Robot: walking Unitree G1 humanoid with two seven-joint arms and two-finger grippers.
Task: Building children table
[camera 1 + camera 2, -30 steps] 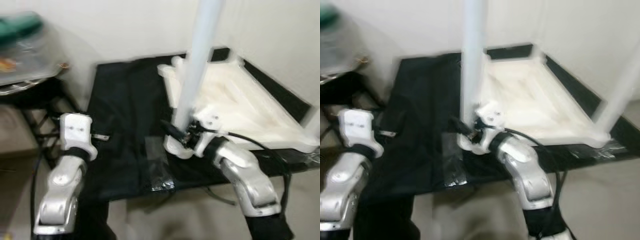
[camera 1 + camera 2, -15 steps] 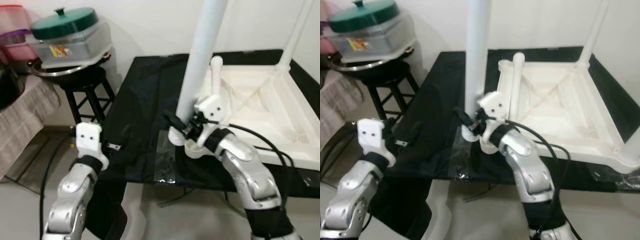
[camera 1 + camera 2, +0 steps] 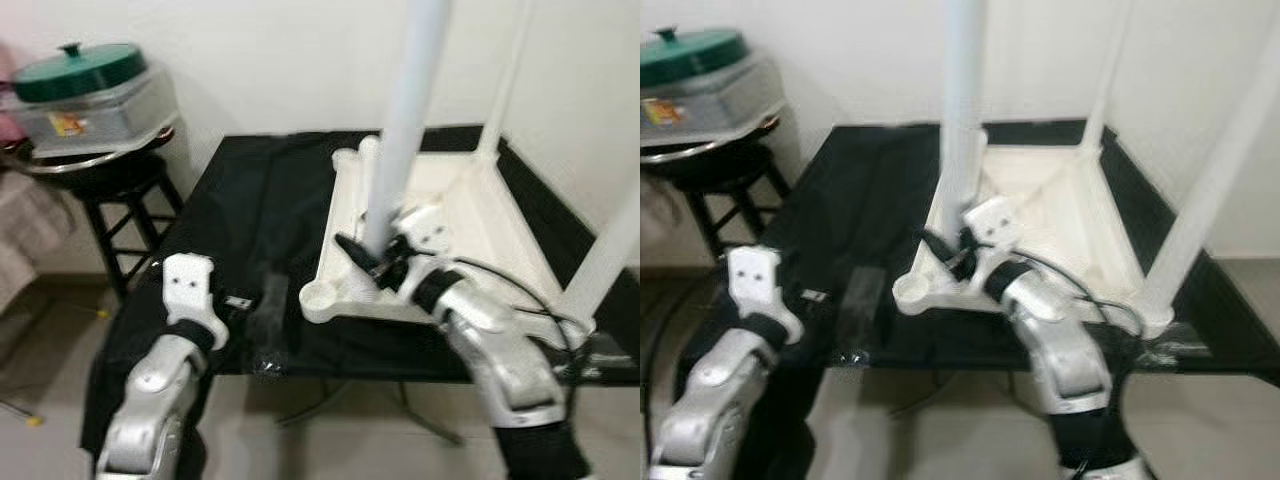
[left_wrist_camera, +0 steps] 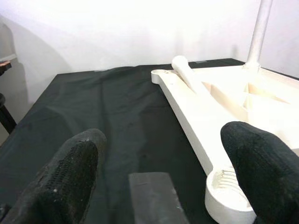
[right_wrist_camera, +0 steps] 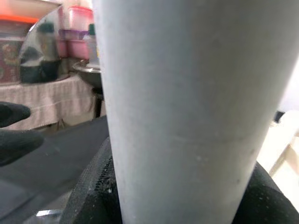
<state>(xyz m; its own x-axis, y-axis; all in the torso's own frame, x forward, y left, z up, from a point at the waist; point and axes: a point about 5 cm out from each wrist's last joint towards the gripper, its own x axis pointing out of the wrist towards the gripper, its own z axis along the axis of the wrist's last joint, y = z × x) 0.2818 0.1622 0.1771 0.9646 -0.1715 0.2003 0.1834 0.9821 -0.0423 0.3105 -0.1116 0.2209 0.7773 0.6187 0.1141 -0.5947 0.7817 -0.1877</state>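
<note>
Right now the right tool (image 3: pixel 372 262) is clamped around the bottom of a white table leg (image 3: pixel 405 120), held upright over the upside-down white tabletop (image 3: pixel 1060 225) that lies on the black-covered bench (image 3: pixel 250 200). Two more legs (image 3: pixel 1210 180) already stand in the far and right corners, and a fourth lies loose along the tabletop's left edge (image 4: pixel 189 79). The near-left corner socket (image 3: pixel 320 294) is empty, and the held leg's foot sits a little to the right of it, over the frame's edge, not yet in the hole.

The left tool (image 4: pixel 159 177) hovers low over the bench just beside that empty socket, its black fingers (image 4: pixel 70 172) spread apart and gripping nothing.

To do this step well, I judge the leg should be kept plumb and its foot brought squarely over the socket before any downward push; a tilted entry would likely jam on the rim or skate the light tabletop across the cloth. The grip is low, so the long leg above can sway; slow, small corrections look wiser than big ones. The free left tool could usefully press on the frame next to the socket to stop it sliding. Once centred, a straight push, perhaps with a slight twist, ought to seat it.

Off to the left, a stool (image 3: pixel 95 195) carries a lidded container (image 3: pixel 85 95).
</note>
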